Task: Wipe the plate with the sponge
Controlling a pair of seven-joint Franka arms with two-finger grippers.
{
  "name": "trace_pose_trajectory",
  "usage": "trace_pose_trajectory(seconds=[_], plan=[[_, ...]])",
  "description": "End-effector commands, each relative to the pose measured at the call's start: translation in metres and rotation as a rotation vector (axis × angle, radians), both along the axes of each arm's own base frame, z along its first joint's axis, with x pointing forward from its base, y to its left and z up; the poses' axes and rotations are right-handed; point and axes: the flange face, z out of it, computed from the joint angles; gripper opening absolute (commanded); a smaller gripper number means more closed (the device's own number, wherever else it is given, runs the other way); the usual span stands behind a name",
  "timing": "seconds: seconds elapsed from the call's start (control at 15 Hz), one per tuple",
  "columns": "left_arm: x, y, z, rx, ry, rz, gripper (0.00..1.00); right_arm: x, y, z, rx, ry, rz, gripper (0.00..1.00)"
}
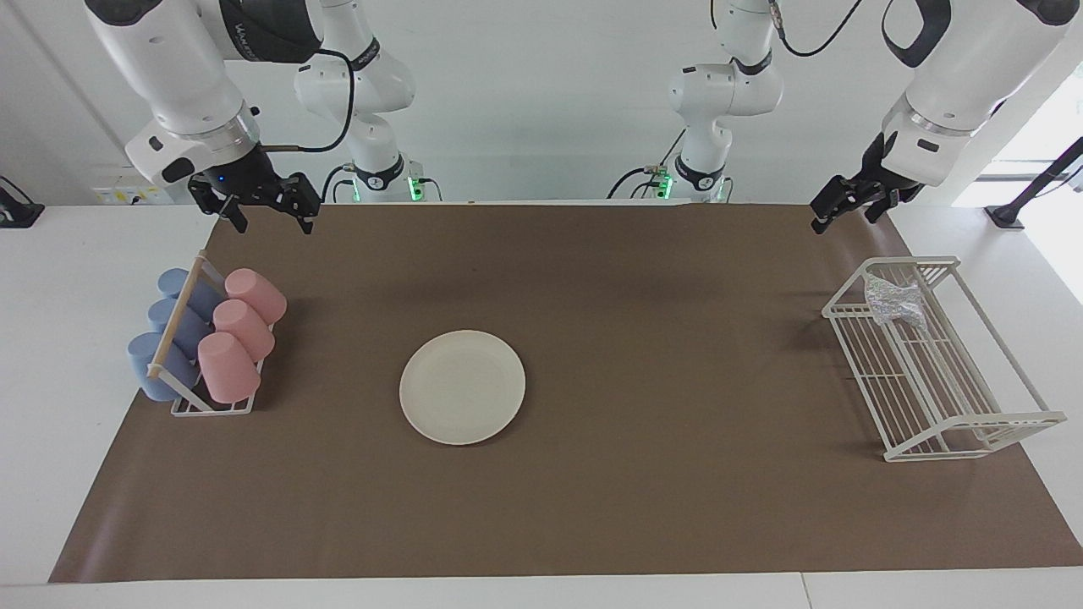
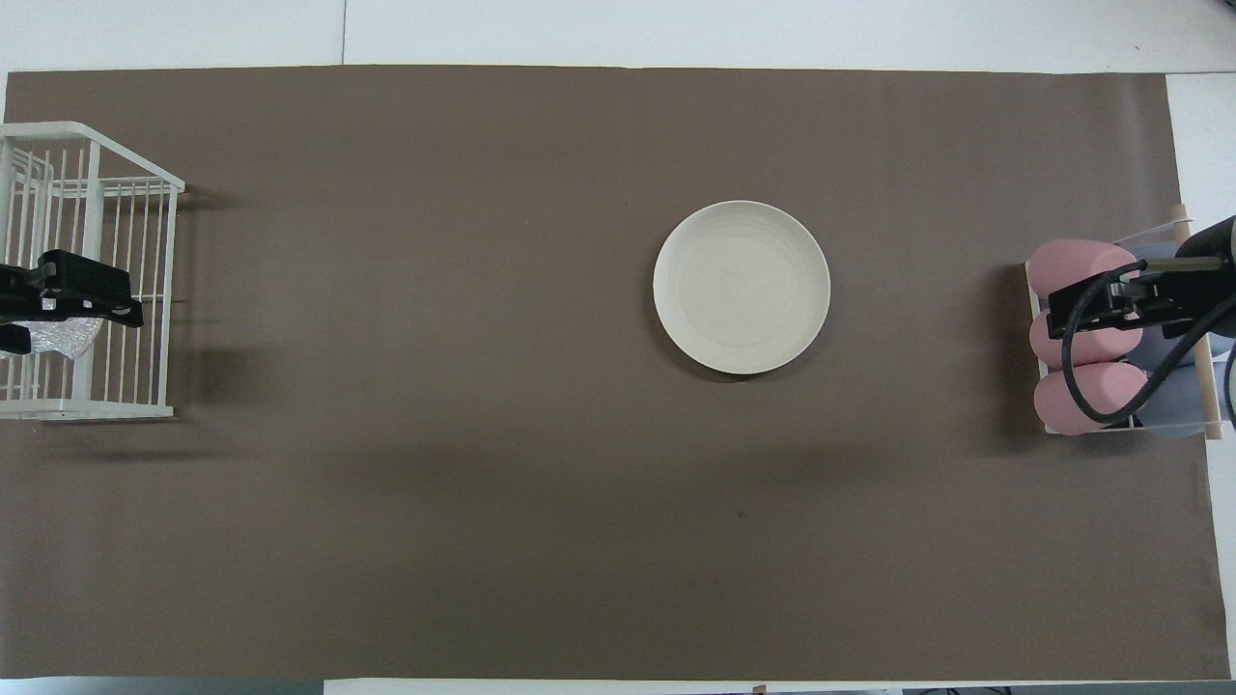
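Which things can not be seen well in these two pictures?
- The sponge, overhead view: partly covered by the raised left tool and cut off by the picture's edge.
- The blue cups, overhead view: mostly hidden under the right tool and its cable.
- Both arms' upper parts, facing view: cut off by the top edge.

Both arms are glossy white with rounded segments and dark grey joint bands, black cables looping along them, green lights glowing at their bases, and each ends in a black gripper.
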Motion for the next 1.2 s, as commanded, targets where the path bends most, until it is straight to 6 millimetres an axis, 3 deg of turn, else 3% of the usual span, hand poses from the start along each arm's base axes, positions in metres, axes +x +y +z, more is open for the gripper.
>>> trace_pose_trajectory(seconds=[0.0,0.8,1.0,1.13], plan=[[-0.002,0.0,0.003,-0.013,-0.003,0.0,1.0,-0.004,0.002,0.002,0.015,-0.019,0.015,1.0],[-0.002,0.007,0.002,-0.003,-0.029,0.026,1.0,-0.004,0.002,0.003,0.016,-0.021,0.015,1.0],[0.005,0.013,-0.013,0.142,-0.016,0.025,1.0,-0.003,0.002,0.003,0.015,-0.021,0.007,1.0],[0.011,0.006,-0.034,0.247,0.001,-0.018,1.0,-0.003,0.002,0.003,0.013,-0.022,-0.019,1.0]])
